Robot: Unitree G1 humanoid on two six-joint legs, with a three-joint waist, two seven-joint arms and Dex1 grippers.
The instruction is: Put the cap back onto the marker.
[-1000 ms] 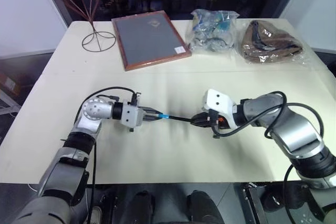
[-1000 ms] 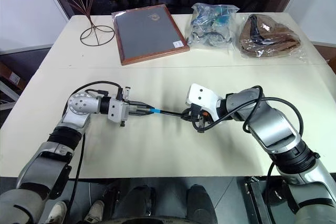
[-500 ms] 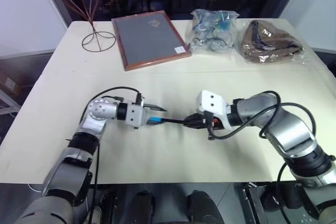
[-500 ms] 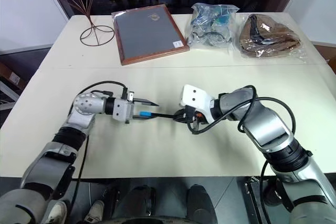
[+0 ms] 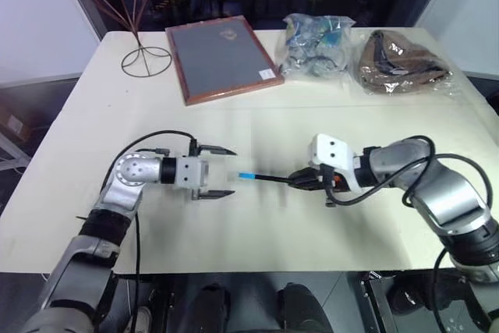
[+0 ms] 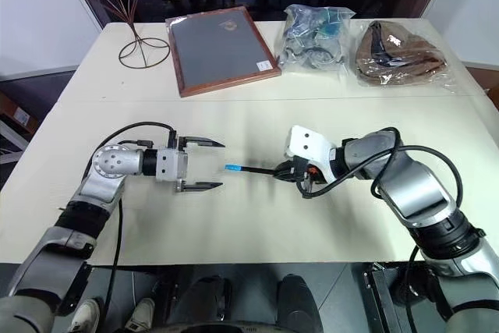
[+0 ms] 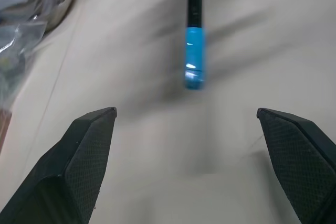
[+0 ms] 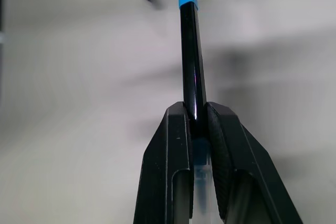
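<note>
Your left gripper [image 6: 204, 164] has let go and now stands spread, clear of the small light-blue plastic cap [image 6: 231, 168], which sits on the thin black marker [image 6: 257, 169]. Your right gripper [image 8: 197, 116] pinches the marker's rear above the cream table [image 6: 257, 224]; that end is hidden.

The near end of the marker [image 8: 192, 82] was hidden between the fingers [image 8: 226, 145] of the right gripper [image 8: 195, 120]. In the left wrist view the cap [image 7: 193, 57] was motion-blurred, and the marker's shaft was cut off by the picture's edge. The contents of the two plastic bags [image 5: 317, 44] at the far side were too small to tell.
</note>
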